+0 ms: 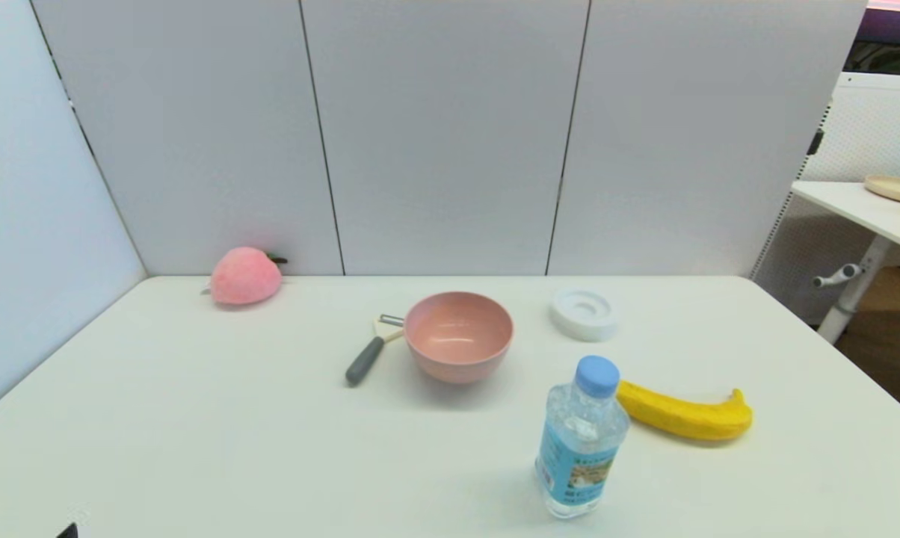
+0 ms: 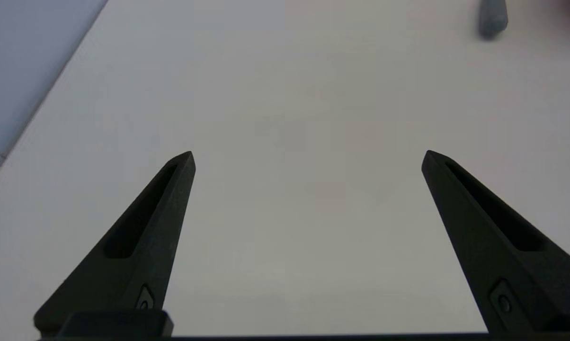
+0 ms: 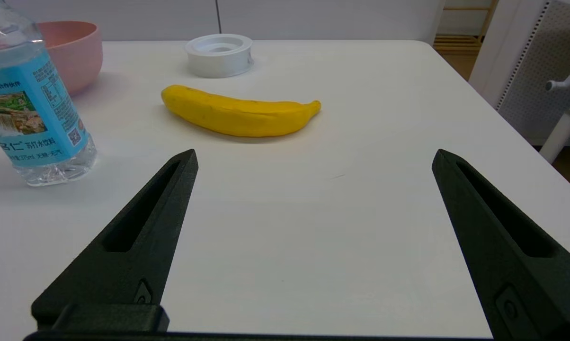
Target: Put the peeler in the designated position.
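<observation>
1. Small Y-shaped peeler with slim dark grey handle, cream-white forked head and thin metal blade, lying flat on white tabletop, centre-left of head view; head end touching or just beside rim of pink round bowl, handle angled toward lower left.
2. Grey handle tip of peeler only, at upper right of left wrist view.
3. Left end effector open, black fingers spread wide over bare tabletop, nothing between them; well apart from the peeler.
4. Right end effector open too, fingers wide apart, empty, hovering over tabletop near yellow banana.
5. Clear plastic water bottle with blue cap and blue label, upright, lower centre-right of head view, just beside banana's left end.
6. White round ring-shaped lid-like piece right of bowl, upper centre.
7. Pink plush peach at far left back of tabletop, against grey wall panel.
8. No marker visible for target spot; plain tabletop only.
</observation>
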`<control>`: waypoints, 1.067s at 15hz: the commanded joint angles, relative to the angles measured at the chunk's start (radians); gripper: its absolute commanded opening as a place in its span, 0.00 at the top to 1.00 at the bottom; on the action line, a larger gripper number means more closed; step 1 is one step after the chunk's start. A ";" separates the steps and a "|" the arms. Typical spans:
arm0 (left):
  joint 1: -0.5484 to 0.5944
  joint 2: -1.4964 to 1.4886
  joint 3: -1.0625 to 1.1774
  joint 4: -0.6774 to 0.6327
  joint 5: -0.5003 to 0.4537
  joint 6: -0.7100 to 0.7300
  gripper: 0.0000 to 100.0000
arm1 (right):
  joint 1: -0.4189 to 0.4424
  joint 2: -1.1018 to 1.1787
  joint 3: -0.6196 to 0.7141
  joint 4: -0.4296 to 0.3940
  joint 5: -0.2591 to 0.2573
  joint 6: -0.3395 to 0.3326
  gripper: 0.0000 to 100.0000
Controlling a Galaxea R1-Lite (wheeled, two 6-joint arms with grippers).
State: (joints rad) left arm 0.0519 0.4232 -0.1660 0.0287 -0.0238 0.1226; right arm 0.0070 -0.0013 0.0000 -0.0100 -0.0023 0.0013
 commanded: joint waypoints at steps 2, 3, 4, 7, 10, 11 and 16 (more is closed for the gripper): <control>-0.017 -0.245 0.167 -0.075 -0.010 -0.006 0.00 | 0.001 0.001 0.000 -0.001 0.001 0.000 0.00; -0.024 -0.281 0.167 -0.033 -0.008 -0.003 0.00 | 0.001 0.001 0.000 -0.001 0.001 0.000 0.00; -0.027 -0.316 0.166 -0.021 -0.005 -0.008 0.00 | 0.001 0.001 0.000 -0.001 0.001 0.000 0.00; -0.035 -0.425 0.167 -0.026 -0.005 -0.044 0.00 | 0.001 0.001 0.000 -0.001 -0.001 0.000 0.00; -0.037 -0.422 0.167 -0.027 0.013 -0.104 0.00 | 0.001 0.001 0.000 -0.001 -0.001 0.000 0.00; -0.037 -0.422 0.167 -0.029 0.019 -0.126 0.00 | 0.001 0.001 0.000 -0.001 0.001 0.000 0.00; -0.037 -0.422 0.167 -0.029 0.045 -0.152 0.00 | 0.001 0.001 0.000 -0.001 -0.001 0.000 0.00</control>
State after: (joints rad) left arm 0.0149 0.0004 0.0000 0.0000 0.0226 -0.0283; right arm 0.0072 -0.0013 0.0000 -0.0104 -0.0023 0.0017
